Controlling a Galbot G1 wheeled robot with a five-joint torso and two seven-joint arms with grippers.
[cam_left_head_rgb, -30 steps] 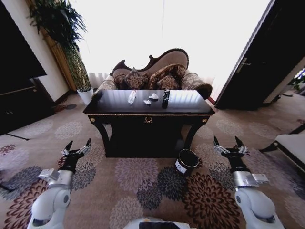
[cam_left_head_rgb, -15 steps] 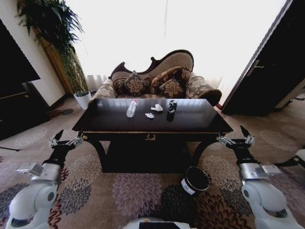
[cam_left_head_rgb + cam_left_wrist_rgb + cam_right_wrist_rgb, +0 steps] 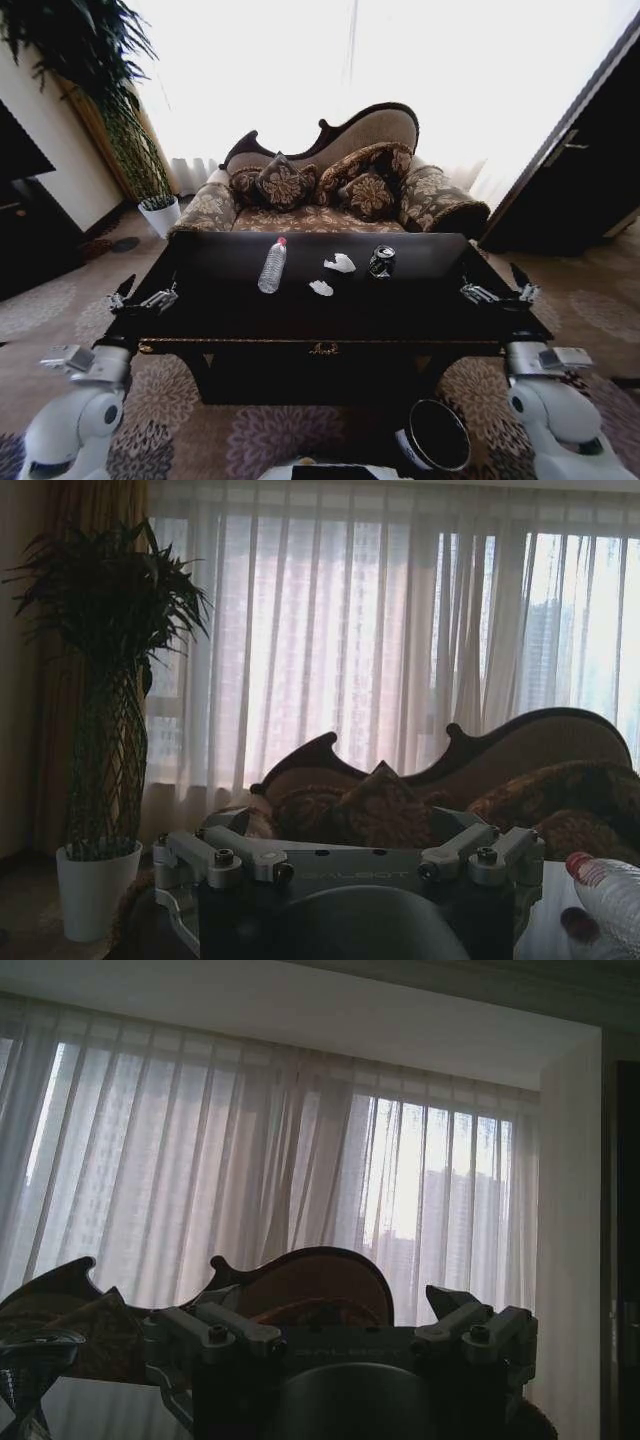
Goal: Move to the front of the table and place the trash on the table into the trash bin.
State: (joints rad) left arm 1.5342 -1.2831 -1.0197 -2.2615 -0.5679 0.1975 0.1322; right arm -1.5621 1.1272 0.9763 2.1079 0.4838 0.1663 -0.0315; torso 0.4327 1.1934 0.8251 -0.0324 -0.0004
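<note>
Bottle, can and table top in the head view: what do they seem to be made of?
The bottle looks like clear plastic: see-through body, red cap. The can looks like dark metal with a shiny rim, possibly aluminium. The table top looks like glossy black lacquer or glass, since it mirrors the window light; which one is unclear.

**Camera placement at the table**

Head view: high, angled forward and down, close over the table point(image 3: 330, 310). Wrist views: low behind open jaws, level toward the curtained window. Shared beyond the jaws: sofa point(image 3: 330, 170) back; bottle point(image 3: 610, 890) beside left jaws.
</note>
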